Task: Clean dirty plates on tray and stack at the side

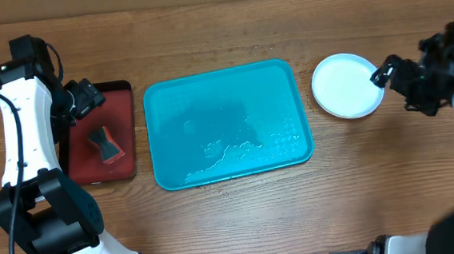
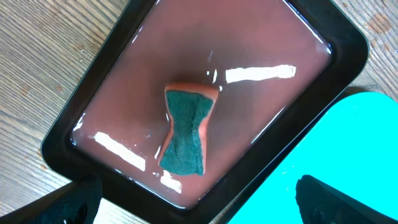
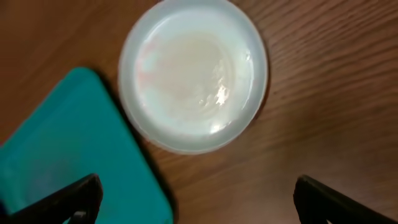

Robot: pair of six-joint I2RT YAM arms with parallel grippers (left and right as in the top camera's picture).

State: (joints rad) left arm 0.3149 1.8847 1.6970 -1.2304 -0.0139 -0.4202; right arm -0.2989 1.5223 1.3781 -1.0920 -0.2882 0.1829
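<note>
Overhead: white plate (image 1: 346, 85) beside teal tray (image 1: 209, 96).

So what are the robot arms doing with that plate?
The right gripper hovers open beside a white plate on the table, right of the teal tray. The tray holds no plates, only wet streaks. The left gripper hangs open over a sponge lying in a dark red tray.

Wooden table (image 1: 242, 222), brown grain, carries three items in a row: small dark red tray (image 1: 118, 110) at left (a sponge (image 1: 105, 145) lying in it), large teal tray (image 1: 169, 107) at centre with wet streaks on its floor, round white plate (image 1: 346, 85) just beside that tray's right far corner.
</note>
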